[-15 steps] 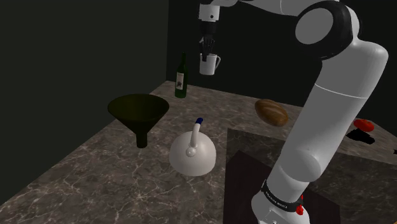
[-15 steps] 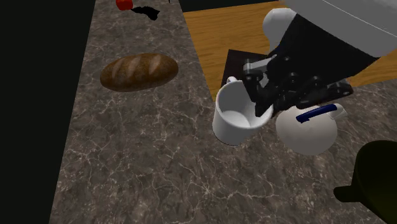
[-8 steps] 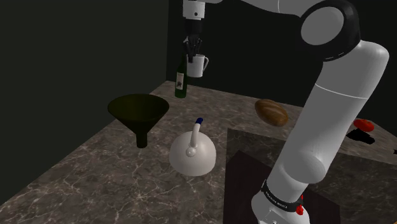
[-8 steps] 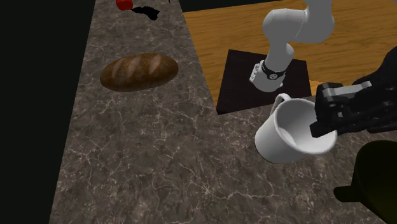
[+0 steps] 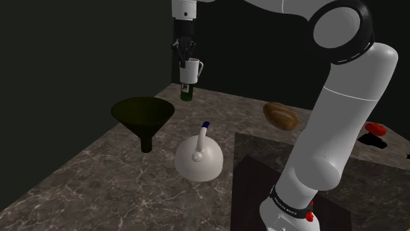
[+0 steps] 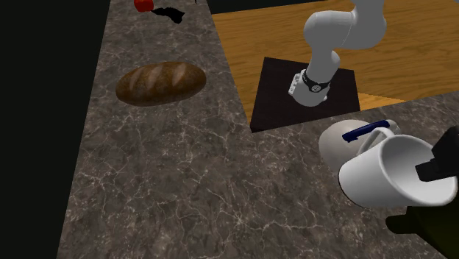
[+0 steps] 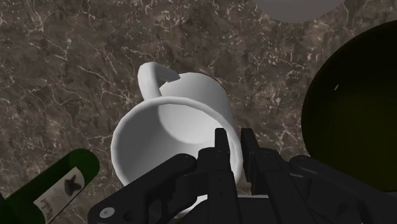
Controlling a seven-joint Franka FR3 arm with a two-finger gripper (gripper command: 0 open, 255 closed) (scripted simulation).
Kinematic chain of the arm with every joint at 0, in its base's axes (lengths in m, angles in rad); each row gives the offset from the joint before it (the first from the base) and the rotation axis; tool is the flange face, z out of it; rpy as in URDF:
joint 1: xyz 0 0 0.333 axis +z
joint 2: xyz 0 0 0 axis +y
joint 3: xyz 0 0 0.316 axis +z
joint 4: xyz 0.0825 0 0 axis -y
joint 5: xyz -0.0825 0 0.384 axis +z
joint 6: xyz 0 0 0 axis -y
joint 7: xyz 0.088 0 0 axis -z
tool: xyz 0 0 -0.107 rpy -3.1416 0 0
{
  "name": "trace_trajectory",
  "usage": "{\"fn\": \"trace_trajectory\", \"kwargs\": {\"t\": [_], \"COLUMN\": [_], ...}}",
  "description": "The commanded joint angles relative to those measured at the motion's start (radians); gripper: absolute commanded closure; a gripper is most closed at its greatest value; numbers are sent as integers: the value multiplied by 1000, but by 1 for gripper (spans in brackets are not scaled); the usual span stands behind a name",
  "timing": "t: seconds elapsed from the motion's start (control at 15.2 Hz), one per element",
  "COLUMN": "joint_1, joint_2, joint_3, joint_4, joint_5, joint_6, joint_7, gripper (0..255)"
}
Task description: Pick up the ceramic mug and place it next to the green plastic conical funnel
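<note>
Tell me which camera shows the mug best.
Wrist view: the mug shows large, handle and rim clear, clasped by the gripper. Shoulder view: small, above the counter; second exterior view: close, near its right edge.

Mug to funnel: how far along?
Done: the mug is off the counter, its rim clamped in the gripper. In hand: it hangs high, near the bottle. Left: lower it next to the funnel and release.
</note>
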Motion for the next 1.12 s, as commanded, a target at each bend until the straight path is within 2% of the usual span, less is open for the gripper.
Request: {"fn": "trace_trajectory", "kwargs": {"t": [0.0,1.06], "joint_1": [1,0], "joint_2": [-3,-29], "joint_3": [1,0], "joint_4": [-29,-277], "joint_5": [0,-3], "joint_6": [26,248], "joint_7": [6,22], "gripper": [255,255]}}
